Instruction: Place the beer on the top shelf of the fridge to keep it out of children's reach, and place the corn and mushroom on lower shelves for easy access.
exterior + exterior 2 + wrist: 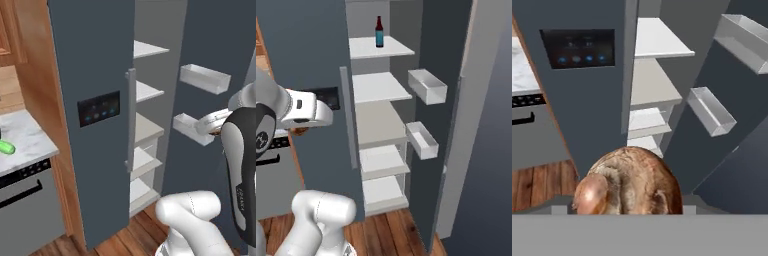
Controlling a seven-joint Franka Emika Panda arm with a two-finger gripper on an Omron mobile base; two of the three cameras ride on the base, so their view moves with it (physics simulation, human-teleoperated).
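**Mushroom in the pincer, fridge open ahead**

In the hand view the pincer [624,210] is clenched on the one mushroom [629,182], a brown lump with a paler stub at its lower left; it sits close to the camera and hides the fingertips. In the left base view a sliver of brown shows at the hand, level with the lower door bin.

Beyond it stands the fridge [95,100], its right door swung wide. The closed left door carries one long grey handle [130,120] and one black panel [98,108] with blue lights. Two pale bins [427,86] hang on the inside of the open door, one above the other.

Inside, the right base view shows five shelves. The lower shelves [379,86] are bare. One beer [379,32] stands upright on the top shelf [393,47], towards the back.

Far left in the left base view, one corn [6,147] lies on the marble counter [27,137], above a grey appliance front.
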